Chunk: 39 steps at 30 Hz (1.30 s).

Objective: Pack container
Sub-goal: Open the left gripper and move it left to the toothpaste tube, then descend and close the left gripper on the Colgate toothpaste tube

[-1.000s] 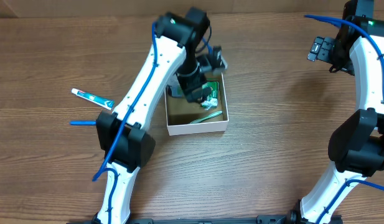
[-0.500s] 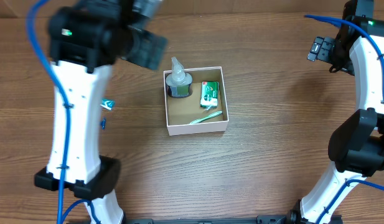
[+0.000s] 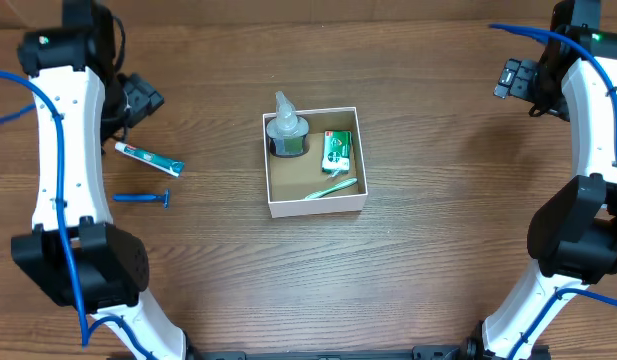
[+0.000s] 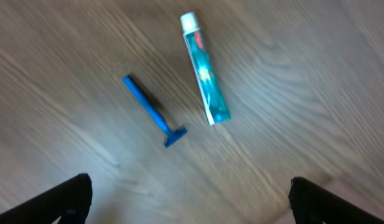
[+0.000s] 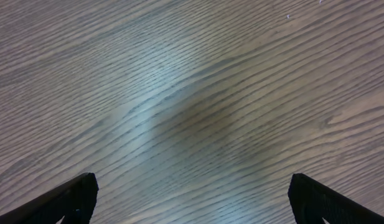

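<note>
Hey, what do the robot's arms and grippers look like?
The left arm and right arm have white links, black joints and blue cables alongside. A green light shows near each top joint. The left gripper and right gripper have black fingers.

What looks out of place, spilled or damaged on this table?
Nothing looks spilled or damaged. Only two items lie outside the container: the toothpaste tube and the blue razor, apart from each other on the table to its left. Inside, the bottle seems to reach above the rim.
</note>
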Each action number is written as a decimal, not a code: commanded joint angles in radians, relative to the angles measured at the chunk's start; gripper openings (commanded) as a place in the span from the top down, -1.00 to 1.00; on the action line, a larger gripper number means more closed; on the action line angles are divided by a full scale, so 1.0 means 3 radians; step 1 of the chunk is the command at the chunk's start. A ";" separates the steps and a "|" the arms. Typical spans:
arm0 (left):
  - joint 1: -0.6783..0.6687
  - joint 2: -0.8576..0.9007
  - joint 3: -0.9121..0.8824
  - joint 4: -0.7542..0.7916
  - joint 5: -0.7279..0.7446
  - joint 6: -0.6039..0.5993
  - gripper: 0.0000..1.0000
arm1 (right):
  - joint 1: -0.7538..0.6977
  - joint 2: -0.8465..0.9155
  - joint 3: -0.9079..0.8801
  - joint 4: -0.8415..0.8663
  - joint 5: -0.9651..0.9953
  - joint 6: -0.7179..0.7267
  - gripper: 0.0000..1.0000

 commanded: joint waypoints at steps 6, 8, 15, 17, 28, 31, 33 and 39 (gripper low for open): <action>0.0085 0.0000 -0.0979 0.1136 0.0173 -0.0296 -0.96 | 0.0018 0.0008 -0.0008 0.0008 0.0045 -0.0005 -1.00; 0.0084 0.0000 -0.1101 0.1381 0.0175 -0.0332 -0.88 | 0.0018 0.0008 -0.0008 0.0008 0.0045 -0.0005 -1.00; 0.0141 0.0004 -0.1306 0.1698 0.0189 -0.0455 -0.78 | 0.0018 0.0008 -0.0008 0.0008 0.0045 -0.0005 -1.00; 0.0209 0.0045 -0.1306 0.1671 0.0309 -0.0451 -0.84 | 0.0018 0.0008 -0.0008 0.0008 0.0045 -0.0005 -1.00; 0.0439 0.0865 -0.1266 0.1479 0.0841 -0.0263 -1.00 | 0.0018 0.0008 -0.0008 0.0008 0.0045 -0.0005 -1.00; 0.0426 0.0907 -0.1266 0.1497 0.0829 -0.0266 -1.00 | 0.0018 0.0008 -0.0008 0.0008 0.0043 -0.0005 -1.00; 0.0427 0.0910 -0.1266 0.1502 0.0804 -0.0266 -1.00 | 0.0018 0.0008 -0.0008 0.0008 0.0043 -0.0005 -1.00; 0.0434 0.0909 -0.1223 0.1048 0.0481 0.0112 -1.00 | 0.0018 0.0008 -0.0008 0.0008 0.0045 -0.0005 -1.00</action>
